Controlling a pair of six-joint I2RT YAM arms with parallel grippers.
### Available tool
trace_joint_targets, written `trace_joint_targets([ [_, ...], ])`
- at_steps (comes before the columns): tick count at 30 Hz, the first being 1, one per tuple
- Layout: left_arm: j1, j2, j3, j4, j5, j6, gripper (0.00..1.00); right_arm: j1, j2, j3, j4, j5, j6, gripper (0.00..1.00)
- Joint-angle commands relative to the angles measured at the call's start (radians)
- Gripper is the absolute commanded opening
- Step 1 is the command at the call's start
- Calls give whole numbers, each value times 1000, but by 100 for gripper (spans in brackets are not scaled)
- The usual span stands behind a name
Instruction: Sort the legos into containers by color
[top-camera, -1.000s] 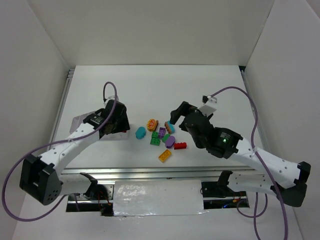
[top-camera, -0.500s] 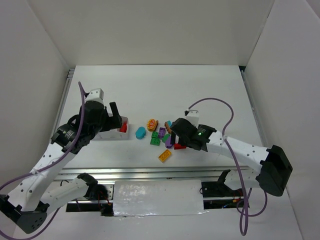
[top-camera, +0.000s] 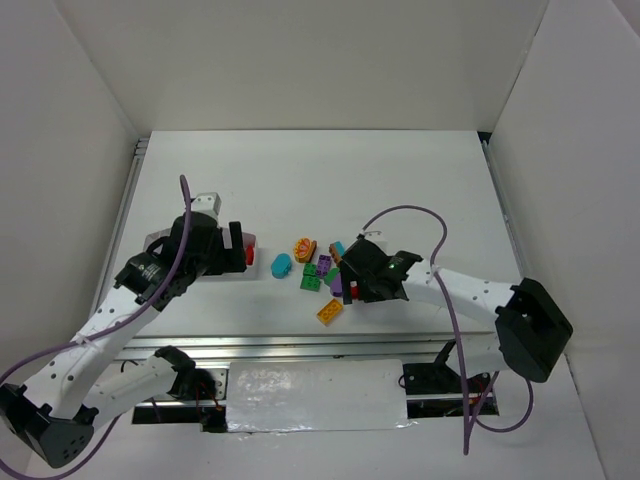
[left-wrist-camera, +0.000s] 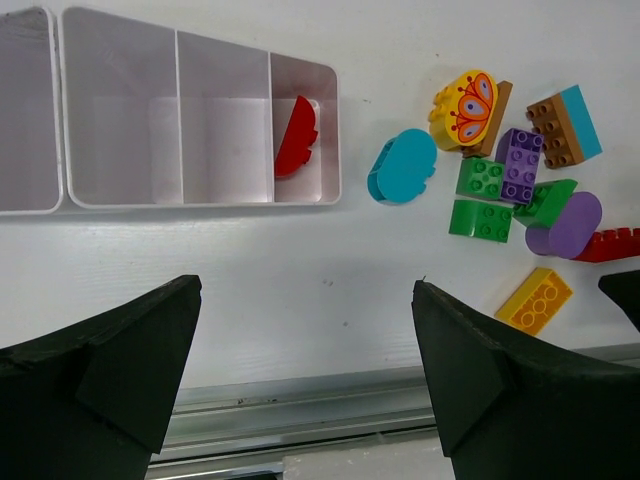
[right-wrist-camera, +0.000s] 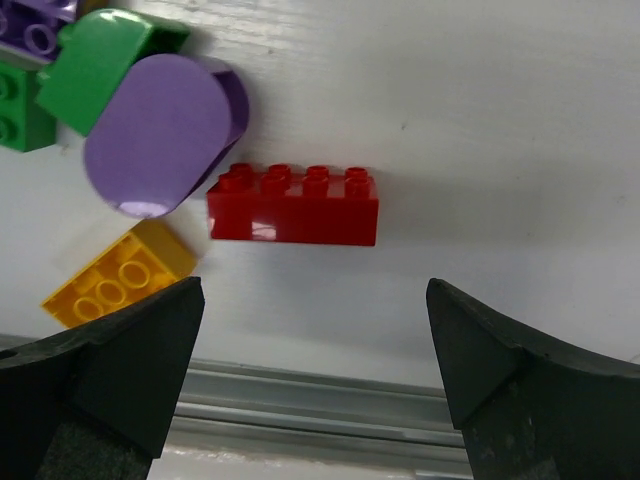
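The white tray (left-wrist-camera: 200, 195) of containers lies at the left, and a red piece (left-wrist-camera: 296, 137) rests in its rightmost compartment. My left gripper (left-wrist-camera: 306, 288) hovers open and empty over bare table, nearer than the tray. The loose legos lie in a cluster: a teal oval (left-wrist-camera: 402, 166), an orange butterfly piece (left-wrist-camera: 463, 108), green bricks (left-wrist-camera: 480, 220), a purple brick (left-wrist-camera: 520, 165), a purple oval (right-wrist-camera: 160, 135) and a yellow brick (right-wrist-camera: 118, 272). My right gripper (right-wrist-camera: 315, 285) is open just on the near side of a red brick (right-wrist-camera: 293, 205), holding nothing.
A metal rail (left-wrist-camera: 300, 400) runs along the table's near edge, close below both grippers. A brown and teal brick (left-wrist-camera: 565, 125) lies at the cluster's far right. White walls enclose the table (top-camera: 320, 180) on three sides.
My left gripper opened, left the red piece in the tray's end compartment and drew back. My right gripper swung from behind the pile down to the red brick.
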Motion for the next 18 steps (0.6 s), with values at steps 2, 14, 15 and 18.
trace_joint_targets([
  [2, -1, -19, -9, 45, 45, 41, 100, -43, 73, 35, 53, 0, -65, 99],
  [14, -1, -10, -15, 57, 80, 53, 100, -53, 136, 84, 90, -84, -116, 96],
  [15, -1, -13, -15, 61, 81, 53, 100, -53, 130, 83, 90, -92, -118, 96],
  [18, -1, -20, -17, 63, 80, 51, 100, -56, 117, 74, 98, -74, -98, 96],
])
